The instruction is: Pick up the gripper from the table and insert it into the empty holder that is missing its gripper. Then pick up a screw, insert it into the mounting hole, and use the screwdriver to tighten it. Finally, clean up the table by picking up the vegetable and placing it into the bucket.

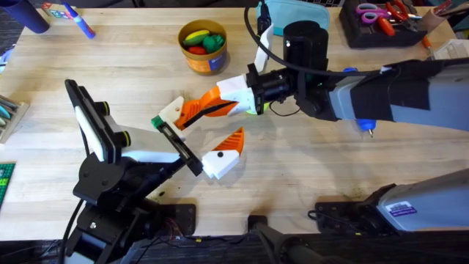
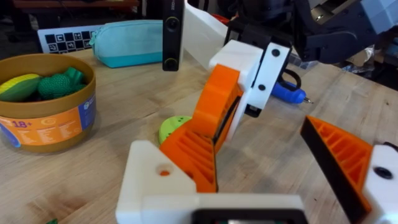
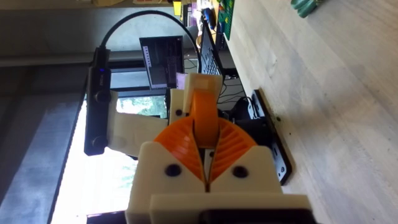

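Pale wood-grain table (image 1: 308,158), round bucket (image 1: 203,46), left claw (image 1: 196,138) spread, ribbed orange pads, right claw (image 1: 199,108) closed on an orange piece.

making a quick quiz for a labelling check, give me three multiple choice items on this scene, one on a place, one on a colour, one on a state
1. Where is the bucket?
a) in a black tray
b) standing on the wooden table
c) lifted by a claw

2. What colour is the zipped pouch?
a) red
b) black
c) teal

3. How is the right claw?
a) shut on an orange piece
b) wide open
c) shut on a pair of scissors

Answers:
1 b, its base sits on bare wood in the overhead view.
2 c, the left wrist view shows it teal behind the bucket.
3 a, the right wrist view shows both fingers pressed against the orange piece between them.
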Robot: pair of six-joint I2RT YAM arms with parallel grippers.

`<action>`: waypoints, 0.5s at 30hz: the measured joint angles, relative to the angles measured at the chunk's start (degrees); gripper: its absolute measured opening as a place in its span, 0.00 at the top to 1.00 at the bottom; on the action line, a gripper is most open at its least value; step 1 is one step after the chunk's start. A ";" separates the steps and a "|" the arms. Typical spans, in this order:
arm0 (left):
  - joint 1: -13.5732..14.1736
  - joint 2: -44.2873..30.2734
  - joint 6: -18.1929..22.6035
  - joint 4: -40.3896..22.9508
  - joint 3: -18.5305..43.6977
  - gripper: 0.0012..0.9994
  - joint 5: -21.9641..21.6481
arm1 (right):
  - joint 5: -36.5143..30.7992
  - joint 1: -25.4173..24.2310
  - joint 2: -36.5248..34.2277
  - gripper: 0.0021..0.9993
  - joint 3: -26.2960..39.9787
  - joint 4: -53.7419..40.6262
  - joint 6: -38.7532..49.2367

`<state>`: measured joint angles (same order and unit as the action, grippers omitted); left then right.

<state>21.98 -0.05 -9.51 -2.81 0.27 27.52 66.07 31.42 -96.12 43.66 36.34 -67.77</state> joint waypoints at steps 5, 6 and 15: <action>-0.07 0.00 -0.38 -0.04 0.00 0.01 -0.57 | 0.86 -0.31 0.00 0.98 0.00 -0.49 0.23; -0.07 0.00 -0.41 -0.05 0.01 0.01 -0.54 | 1.03 -0.47 0.00 0.98 0.00 -0.54 0.28; -0.05 0.00 -0.42 -0.04 0.02 0.01 -0.35 | 1.26 -1.68 0.00 0.98 0.00 -0.57 0.65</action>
<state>21.93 -0.05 -9.93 -2.85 0.30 27.18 67.33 29.74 -96.12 43.66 35.77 -67.12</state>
